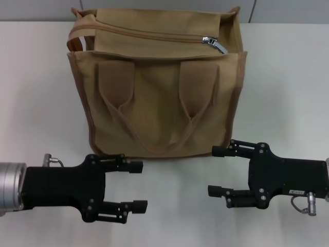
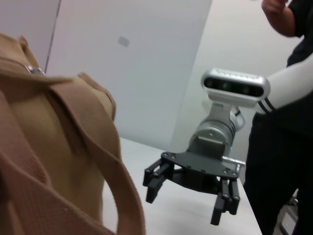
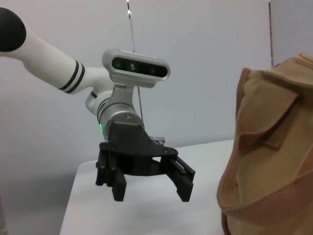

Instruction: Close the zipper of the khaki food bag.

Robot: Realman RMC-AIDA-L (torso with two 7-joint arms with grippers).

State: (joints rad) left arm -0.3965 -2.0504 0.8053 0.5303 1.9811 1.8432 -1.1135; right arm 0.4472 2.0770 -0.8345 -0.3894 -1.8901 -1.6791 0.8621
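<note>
The khaki food bag [image 1: 154, 98] stands upright at the middle back of the white table, its strap handle [image 1: 154, 146] hanging down the front. The zipper [image 1: 149, 33] runs along the top, with its silver slider [image 1: 213, 43] near the right end. In front of the bag my left gripper [image 1: 138, 186] is open and empty, pointing right. Opposite it, my right gripper [image 1: 214, 171] is also open and empty, pointing left by the bag's lower right corner. Neither touches the bag. The left wrist view shows the bag [image 2: 49, 147] close by, with the right gripper [image 2: 186, 200] beyond it. The right wrist view shows the left gripper [image 3: 151, 193] beside the bag [image 3: 264, 161].
The white table [image 1: 36, 92] spreads to both sides of the bag and between the grippers. A grey wall [image 1: 288, 10] runs behind the table. A person in dark clothes [image 2: 283, 127] stands beside the right arm.
</note>
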